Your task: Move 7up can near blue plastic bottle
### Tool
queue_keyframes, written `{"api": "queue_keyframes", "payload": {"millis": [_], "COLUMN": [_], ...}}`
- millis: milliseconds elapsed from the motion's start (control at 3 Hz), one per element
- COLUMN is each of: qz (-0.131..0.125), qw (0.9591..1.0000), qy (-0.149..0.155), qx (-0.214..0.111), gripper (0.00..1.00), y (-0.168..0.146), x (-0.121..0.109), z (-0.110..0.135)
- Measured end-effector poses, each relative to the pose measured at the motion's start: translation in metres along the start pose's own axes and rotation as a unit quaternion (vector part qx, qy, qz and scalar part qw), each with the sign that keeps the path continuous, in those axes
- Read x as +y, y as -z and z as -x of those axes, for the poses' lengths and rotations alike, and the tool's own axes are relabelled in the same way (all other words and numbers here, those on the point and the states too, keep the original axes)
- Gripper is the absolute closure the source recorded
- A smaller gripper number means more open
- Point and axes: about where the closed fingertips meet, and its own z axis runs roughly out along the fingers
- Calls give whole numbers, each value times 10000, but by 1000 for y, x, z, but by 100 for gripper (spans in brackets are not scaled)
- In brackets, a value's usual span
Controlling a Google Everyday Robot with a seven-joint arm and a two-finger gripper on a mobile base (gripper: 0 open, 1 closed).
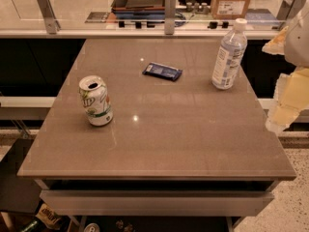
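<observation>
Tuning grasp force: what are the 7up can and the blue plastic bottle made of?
The 7up can looks like thin painted metal, likely aluminium: silvery top, dented side. The blue plastic bottle looks like clear bluish plastic, glossy and see-through. The gripper is at the right edge, beside the table.

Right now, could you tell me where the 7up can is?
In the camera view the can stands upright on the table, left side, with the packet and bottle to its right; the gripper is off the table's right edge.

Grey table before glass partition, speckled floor.
</observation>
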Motion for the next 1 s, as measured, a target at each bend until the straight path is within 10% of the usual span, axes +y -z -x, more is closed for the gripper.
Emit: {"api": "queue_keyframes", "payload": {"millis": [667,1000], "qz": [-26,-224], "qw": [9993,9912], "qy": [-335,-1143], "qx": [-180,-628], "gripper": [0,0], "y": [-6,12], "x": [2,3], "z": [-8,-13]}}
